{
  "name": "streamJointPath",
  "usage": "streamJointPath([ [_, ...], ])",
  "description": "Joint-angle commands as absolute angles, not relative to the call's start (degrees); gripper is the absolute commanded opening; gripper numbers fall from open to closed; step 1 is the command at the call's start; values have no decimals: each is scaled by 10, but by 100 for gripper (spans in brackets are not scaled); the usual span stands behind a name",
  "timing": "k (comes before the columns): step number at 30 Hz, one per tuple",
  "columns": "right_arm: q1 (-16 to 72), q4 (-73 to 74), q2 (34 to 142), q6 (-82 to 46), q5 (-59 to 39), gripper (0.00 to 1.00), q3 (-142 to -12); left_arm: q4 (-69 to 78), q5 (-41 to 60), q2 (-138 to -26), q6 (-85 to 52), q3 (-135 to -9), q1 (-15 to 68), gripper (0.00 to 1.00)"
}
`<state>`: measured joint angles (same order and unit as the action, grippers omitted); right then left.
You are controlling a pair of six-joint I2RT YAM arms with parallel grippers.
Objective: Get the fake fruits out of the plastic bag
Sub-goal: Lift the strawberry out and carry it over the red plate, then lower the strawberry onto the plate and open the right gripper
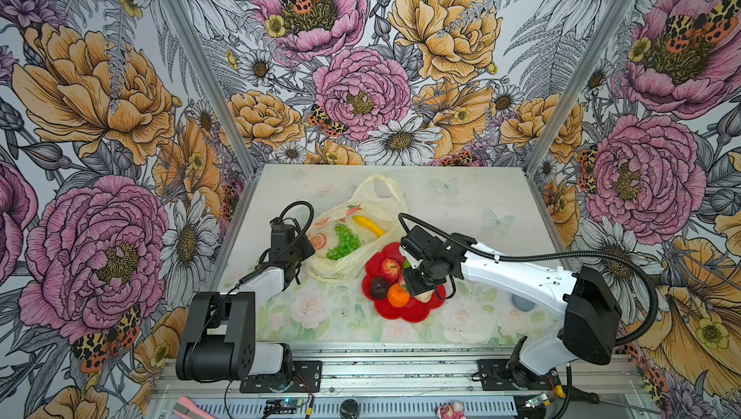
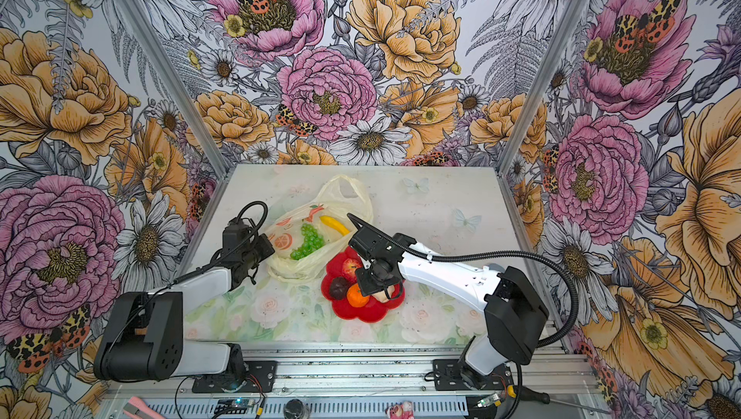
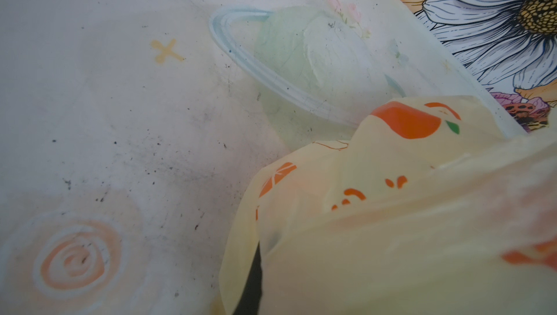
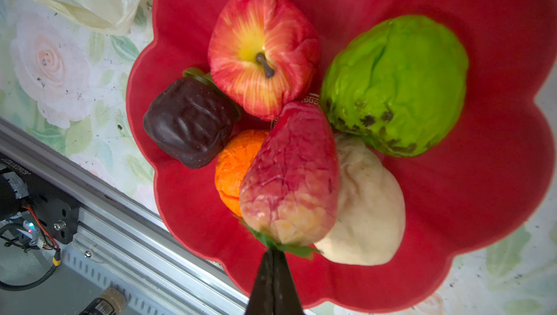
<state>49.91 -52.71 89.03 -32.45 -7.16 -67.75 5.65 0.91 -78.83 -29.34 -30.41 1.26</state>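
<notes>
Strawberry (image 4: 289, 175) hung over the red plate (image 4: 482, 208), pinched in my right gripper (image 4: 272, 265), jaws closed. My left gripper (image 3: 251, 283) sat clamped on the plastic bag (image 3: 391, 238).

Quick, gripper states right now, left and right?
Left gripper: closed, pinching the thin pale-yellow plastic bag.
Right gripper: closed on the leafy top of the glossy red fake strawberry.

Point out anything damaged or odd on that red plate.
Several look crushed: the apple is wrinkled and caved in, the dark plum dented, the strawberry shrivelled. The green fruit carries dark scuffs along one side. Nothing has spilled off the red plate.
</notes>
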Motion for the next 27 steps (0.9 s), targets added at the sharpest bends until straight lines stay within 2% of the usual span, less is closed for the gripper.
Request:
streamJointPath([
  [1, 499, -528, 906, -314, -50, 4, -700, 74, 19, -775, -280, -298, 7, 0],
  [13, 499, -529, 906, -304, -41, 20, -712, 77, 21, -775, -280, -295, 6, 0],
  [27, 498, -531, 848, -287, 6, 46, -705, 72, 12, -772, -279, -297, 11, 0],
])
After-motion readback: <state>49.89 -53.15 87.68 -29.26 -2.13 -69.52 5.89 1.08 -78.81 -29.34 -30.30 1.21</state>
